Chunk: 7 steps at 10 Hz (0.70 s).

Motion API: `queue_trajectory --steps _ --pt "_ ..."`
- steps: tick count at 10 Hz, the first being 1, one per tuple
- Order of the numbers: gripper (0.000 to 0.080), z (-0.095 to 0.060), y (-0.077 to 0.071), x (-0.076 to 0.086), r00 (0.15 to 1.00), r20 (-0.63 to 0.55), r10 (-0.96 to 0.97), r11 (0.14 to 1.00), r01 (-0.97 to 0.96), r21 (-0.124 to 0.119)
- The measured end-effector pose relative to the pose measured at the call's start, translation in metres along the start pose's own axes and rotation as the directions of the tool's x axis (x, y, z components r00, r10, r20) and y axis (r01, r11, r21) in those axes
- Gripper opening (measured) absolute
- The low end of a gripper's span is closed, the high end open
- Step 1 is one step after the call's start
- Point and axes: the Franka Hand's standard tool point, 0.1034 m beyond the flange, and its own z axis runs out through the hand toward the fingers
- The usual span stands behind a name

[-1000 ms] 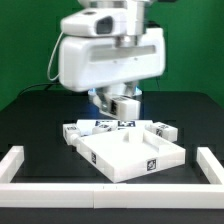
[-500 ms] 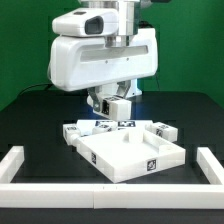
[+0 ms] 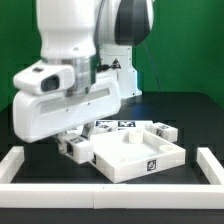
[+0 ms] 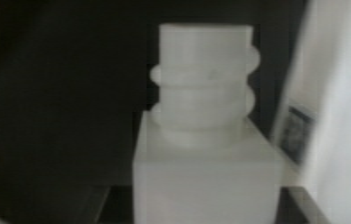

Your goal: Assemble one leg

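Black table (image 3: 50, 172) | arm swung to exterior view's left, lower — hand (image 3: 75, 145) grips leg (image 4: 202, 100)

The arm's white shell (image 3: 70, 95) looks like smooth, slightly glossy plastic — the leg (image 4: 202, 100) and square panel (image 3: 130, 155) a duller white plastic — over a matt black worktop (image 3: 190, 105).

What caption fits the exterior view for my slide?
Franka arm bent low beside the white panel, with tagged legs lying behind it on the black table.
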Motion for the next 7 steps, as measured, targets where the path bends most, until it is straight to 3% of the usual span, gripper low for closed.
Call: queue_trajectory --steps 2,3,7 --pt "0.0281 0.011 0.019 -0.009 0.999 -0.003 -0.036 0.999 0.036 -0.007" --pt "0.0281 0.008 0.023 -0.011 0.999 -0.005 -0.035 0.999 0.035 -0.012" --pt "0.0281 0.007 0.023 -0.011 0.999 -0.006 -0.036 0.999 0.036 -0.013"
